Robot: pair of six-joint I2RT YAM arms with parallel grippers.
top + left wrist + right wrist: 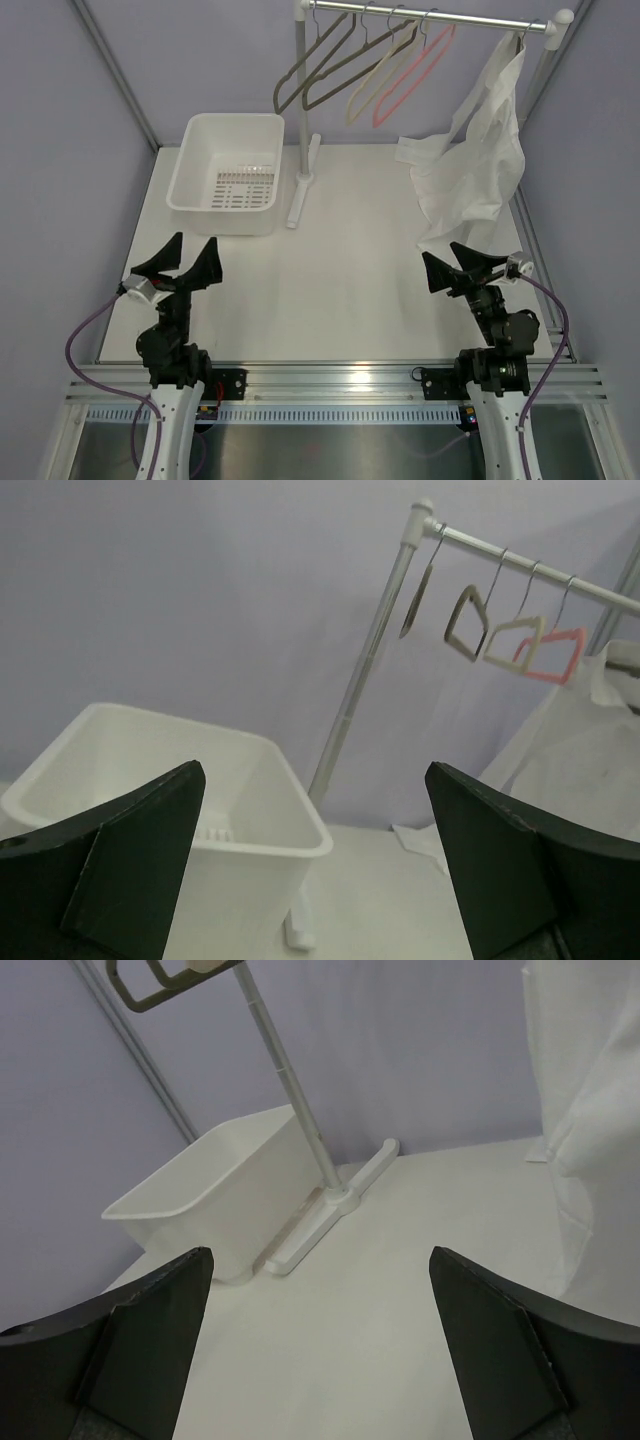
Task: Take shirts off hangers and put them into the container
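The left end effector (192, 246) and right end effector (444, 256) stand empty, fingers apart. The shirt (470, 170) hangs at two o'clock, the container (187, 172) sits at eleven. The first step is pending, I think: the right arm must reach the shirt.

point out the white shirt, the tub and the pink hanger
white shirt (478, 165), top view, middle of the hanging fabric
tub (197, 160), top view, inner left wall
pink hanger (411, 84), top view, its long sloping arm
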